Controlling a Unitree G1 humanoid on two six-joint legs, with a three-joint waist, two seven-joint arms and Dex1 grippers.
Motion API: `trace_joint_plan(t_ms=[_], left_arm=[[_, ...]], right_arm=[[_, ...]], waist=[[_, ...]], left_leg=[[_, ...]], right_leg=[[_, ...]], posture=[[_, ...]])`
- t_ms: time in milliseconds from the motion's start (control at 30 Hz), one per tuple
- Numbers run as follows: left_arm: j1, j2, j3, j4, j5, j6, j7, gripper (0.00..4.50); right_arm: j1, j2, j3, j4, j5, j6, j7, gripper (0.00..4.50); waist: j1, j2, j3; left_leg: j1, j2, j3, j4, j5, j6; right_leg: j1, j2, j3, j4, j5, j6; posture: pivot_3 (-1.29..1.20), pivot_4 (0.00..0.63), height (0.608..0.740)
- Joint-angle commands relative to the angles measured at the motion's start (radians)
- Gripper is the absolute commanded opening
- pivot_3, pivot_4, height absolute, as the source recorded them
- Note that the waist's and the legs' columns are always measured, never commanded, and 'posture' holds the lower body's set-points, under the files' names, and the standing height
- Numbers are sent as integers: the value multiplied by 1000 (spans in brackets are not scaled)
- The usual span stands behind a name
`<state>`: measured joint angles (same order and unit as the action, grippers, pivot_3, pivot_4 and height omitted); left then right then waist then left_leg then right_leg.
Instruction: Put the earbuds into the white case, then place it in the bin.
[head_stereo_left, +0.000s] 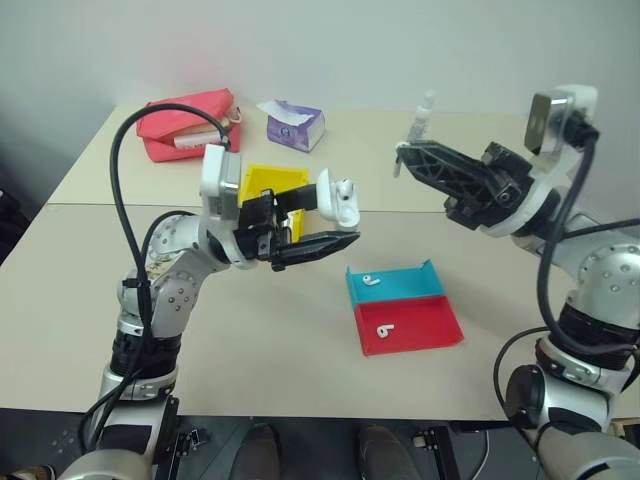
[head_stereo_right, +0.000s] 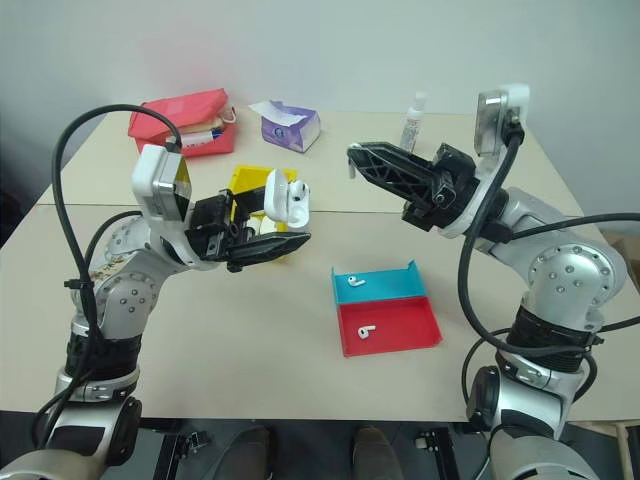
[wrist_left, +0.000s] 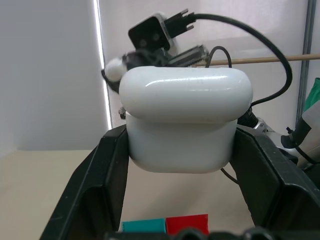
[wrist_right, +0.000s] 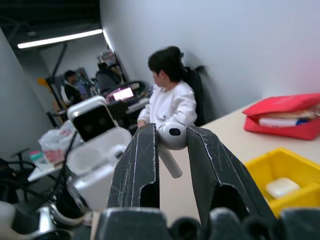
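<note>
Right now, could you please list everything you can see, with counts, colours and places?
Case: one held, white, lid open, in left end effector above the table; another in the bin.
Earbuds: four, white; one in right end effector, one in the held case, one in teal tray, one in red tray.
Bin: one, yellow, behind the held case.
Teal tray: one, mid-table.
Red tray: one, against the teal one.
Red pouch: one, far left.
Tissue pack: one, purple, far centre.
Bottle: one, clear, white cap, far right.
Table: one, beige.
People: at least two, background.
Left end effector: shut on case.
Right end effector: shut on earbud.
</note>
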<state>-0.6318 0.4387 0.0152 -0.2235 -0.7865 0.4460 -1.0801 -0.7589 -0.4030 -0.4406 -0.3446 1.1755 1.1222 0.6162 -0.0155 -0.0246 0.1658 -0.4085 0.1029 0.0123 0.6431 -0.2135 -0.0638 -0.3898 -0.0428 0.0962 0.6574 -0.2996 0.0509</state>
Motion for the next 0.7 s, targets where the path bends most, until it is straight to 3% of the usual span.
trace_joint_plan(t_ms=[33,233,700], left_arm=[[-38,-13,-9,-28,-7,16,19,2776],[-52,-19,-15,-2,0,19,12,2776],[-36,-10,2,23,15,-8,-33,2776]], right_arm=[[17,20,4,-106,183,-26,-146,633],[86,-11,73,-171,224,-90,-177,633],[148,-89,192,-196,163,-211,-133,633]], waist=[[2,0,0],[1,0,0],[1,0,0]], left_leg=[[0,0,0,0,0,0],[-1,0,0,0,0,1],[-2,0,-1,0,-1,1]], right_leg=[[0,0,0,0,0,0],[0,0,0,-1,0,0],[-1,0,-1,-1,0,0]], posture=[[0,150,740],[0,150,740],[0,150,740]])
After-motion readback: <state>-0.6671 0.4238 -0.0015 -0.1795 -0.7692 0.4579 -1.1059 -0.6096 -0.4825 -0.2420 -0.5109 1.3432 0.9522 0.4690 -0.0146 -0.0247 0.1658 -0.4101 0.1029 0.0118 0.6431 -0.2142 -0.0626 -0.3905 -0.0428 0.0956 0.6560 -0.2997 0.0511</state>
